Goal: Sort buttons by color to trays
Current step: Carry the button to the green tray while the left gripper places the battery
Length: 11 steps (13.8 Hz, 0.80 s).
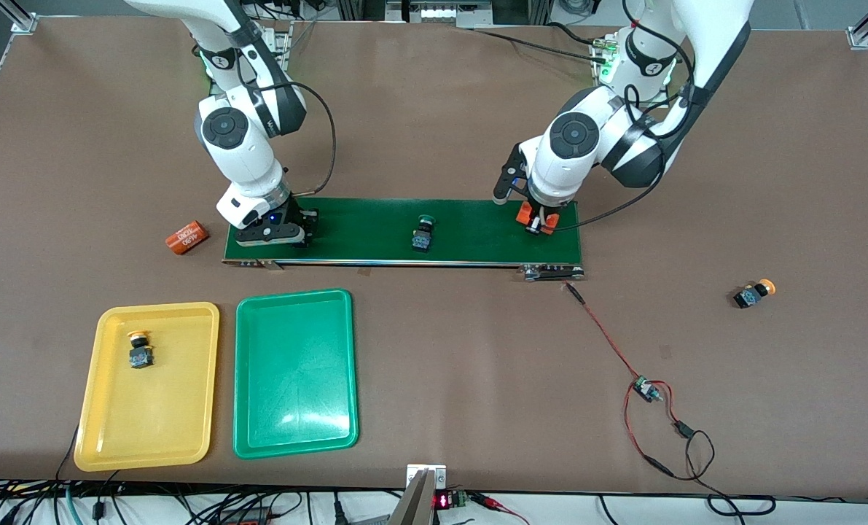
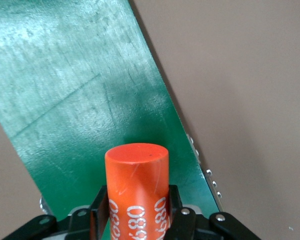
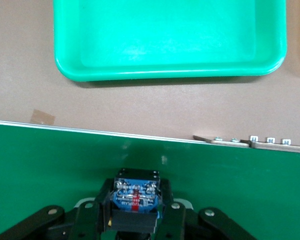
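My right gripper (image 1: 273, 230) (image 3: 135, 202) is down on the conveyor belt (image 1: 470, 226) at the right arm's end, shut on a button (image 3: 135, 194) with a black-and-blue body; its cap is hidden. My left gripper (image 1: 539, 222) (image 2: 137, 212) is over the belt's other end, shut on an orange cylinder (image 2: 136, 172) with white print. A green-capped button (image 1: 423, 233) lies on the middle of the belt. A yellow-capped button (image 1: 140, 351) sits in the yellow tray (image 1: 113, 437). Another yellow-capped button (image 1: 754, 293) lies on the table toward the left arm's end. The green tray (image 1: 295, 379) (image 3: 170, 70) holds nothing.
A second orange cylinder (image 1: 187, 237) lies on the table beside the belt's end at the right arm's side. Red and black wires with a small circuit board (image 1: 645, 389) trail from the belt toward the front edge. The trays sit side by side, nearer the front camera than the belt.
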Each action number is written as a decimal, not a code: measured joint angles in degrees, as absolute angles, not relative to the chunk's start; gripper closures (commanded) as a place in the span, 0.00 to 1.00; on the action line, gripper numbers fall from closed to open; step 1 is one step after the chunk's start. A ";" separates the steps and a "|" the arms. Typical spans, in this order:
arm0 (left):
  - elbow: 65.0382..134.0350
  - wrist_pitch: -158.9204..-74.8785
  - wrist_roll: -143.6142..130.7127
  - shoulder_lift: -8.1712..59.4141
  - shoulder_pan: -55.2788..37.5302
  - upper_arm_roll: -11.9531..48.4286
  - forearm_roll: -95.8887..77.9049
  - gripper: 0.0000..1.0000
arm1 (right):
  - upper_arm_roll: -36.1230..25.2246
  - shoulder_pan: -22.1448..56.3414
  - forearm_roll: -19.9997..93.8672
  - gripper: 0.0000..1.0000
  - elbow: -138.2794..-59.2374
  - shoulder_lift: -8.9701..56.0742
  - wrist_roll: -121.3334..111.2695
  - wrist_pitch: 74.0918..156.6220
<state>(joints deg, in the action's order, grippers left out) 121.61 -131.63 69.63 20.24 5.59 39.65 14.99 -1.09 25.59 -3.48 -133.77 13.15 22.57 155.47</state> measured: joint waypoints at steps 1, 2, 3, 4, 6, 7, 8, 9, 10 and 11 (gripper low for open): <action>121.60 -131.81 69.49 20.75 5.60 39.57 14.99 1.00 | -1.26 25.58 -3.48 1.00 -133.51 13.15 22.57 155.29; 121.60 -132.01 69.34 21.24 5.60 39.39 14.99 1.00 | -1.71 25.57 -3.48 1.00 -132.92 13.13 22.54 154.22; 121.60 -132.55 69.23 21.66 5.59 39.14 14.99 1.00 | -2.29 25.53 -3.48 1.00 -131.67 13.04 22.19 151.78; 121.60 -133.22 69.13 21.98 5.61 38.80 14.99 1.00 | -2.77 25.34 -3.48 1.00 -129.55 12.82 21.40 148.08; 121.58 -134.30 69.04 22.37 5.62 38.00 14.99 1.00 | -3.21 23.92 -3.53 1.00 -123.57 11.86 17.45 139.38; 121.57 -134.58 68.99 22.39 5.62 37.66 14.99 1.00 | -3.29 22.42 -3.54 1.00 -120.30 11.23 13.91 135.43; 121.52 -134.76 68.90 22.39 5.64 37.31 14.99 1.00 | -3.37 20.48 -3.54 1.00 -117.47 10.73 9.76 132.62; 121.43 -134.84 68.80 22.39 5.64 36.91 14.99 1.00 | -3.49 18.43 -3.54 1.00 -115.24 10.58 5.84 131.20; 121.34 -134.88 68.73 22.39 5.65 36.54 14.99 0.95 | -3.59 16.58 -3.54 1.00 -113.53 10.86 2.62 130.77; 121.28 -134.91 68.46 22.39 5.65 36.25 14.99 0.78 | -3.62 15.17 -3.54 1.00 -111.94 11.71 0.21 130.78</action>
<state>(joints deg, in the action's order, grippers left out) 121.28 -134.91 68.46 22.39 5.65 36.25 14.99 -3.62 15.17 -3.54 -111.94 11.71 0.21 130.78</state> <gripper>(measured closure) 0.498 0.590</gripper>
